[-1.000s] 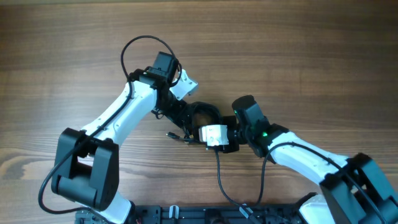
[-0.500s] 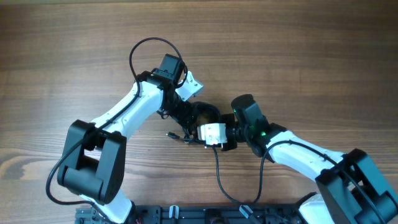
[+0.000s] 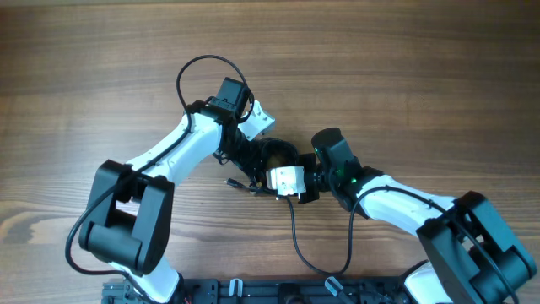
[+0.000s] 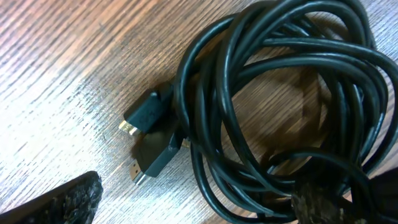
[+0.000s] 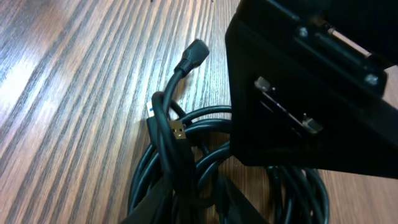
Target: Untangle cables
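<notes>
The cables (image 3: pixel 275 152) are a palm-sized tangle of thin black cords at the table's middle, between both arms. In the left wrist view the coil (image 4: pixel 280 93) lies on the wood with two plugs (image 4: pixel 148 134) poking out at its left. My left gripper (image 4: pixel 196 202) is open, its fingertips straddling the coil's near edge; overhead it (image 3: pixel 251 163) sits at the tangle's left side. My right gripper (image 5: pixel 205 205) is closing on a few strands of the tangle (image 5: pixel 180 149); overhead it (image 3: pixel 277 173) is hidden under its white wrist camera. More plugs (image 5: pixel 191 55) stick out here.
The left gripper's black body (image 5: pixel 311 87) hangs close over the tangle in the right wrist view. A thicker arm cable (image 3: pixel 295 236) runs from the right wrist toward the front edge. Bare wood table (image 3: pixel 422 76) lies all around.
The left arm has shifted slightly right toward the tangle. The right gripper has barely moved. The tangle has stayed in place.
</notes>
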Controlling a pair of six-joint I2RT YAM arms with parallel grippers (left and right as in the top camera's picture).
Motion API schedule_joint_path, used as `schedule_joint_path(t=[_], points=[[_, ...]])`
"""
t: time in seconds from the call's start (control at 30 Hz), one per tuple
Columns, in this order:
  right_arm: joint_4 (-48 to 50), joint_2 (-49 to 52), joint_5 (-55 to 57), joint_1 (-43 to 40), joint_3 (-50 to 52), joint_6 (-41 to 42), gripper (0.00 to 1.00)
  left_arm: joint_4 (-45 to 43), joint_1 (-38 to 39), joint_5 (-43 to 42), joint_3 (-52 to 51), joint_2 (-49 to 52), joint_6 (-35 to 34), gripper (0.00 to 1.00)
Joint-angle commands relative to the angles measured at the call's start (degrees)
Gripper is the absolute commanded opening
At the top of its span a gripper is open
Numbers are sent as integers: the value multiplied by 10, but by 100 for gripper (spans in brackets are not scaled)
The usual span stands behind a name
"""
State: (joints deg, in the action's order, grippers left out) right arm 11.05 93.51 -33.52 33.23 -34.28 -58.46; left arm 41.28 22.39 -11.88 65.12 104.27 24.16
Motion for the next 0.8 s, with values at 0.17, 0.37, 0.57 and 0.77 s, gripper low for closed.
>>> schedule_joint_path(t=[0.17, 0.37, 0.57, 0.77], points=[[16, 41, -33, 3, -3, -5, 15, -2, 0, -11, -6, 16, 9, 98], [18, 41, -37, 3, -3, 0, 4, -2, 0, -11, -6, 16, 9, 99], [20, 40, -106, 2, -3, 0, 4, -2, 0, -11, -6, 16, 2, 98], [19, 30, -235, -59, -3, 0, 4, -4, -2, -11, -6, 16, -6, 98]])
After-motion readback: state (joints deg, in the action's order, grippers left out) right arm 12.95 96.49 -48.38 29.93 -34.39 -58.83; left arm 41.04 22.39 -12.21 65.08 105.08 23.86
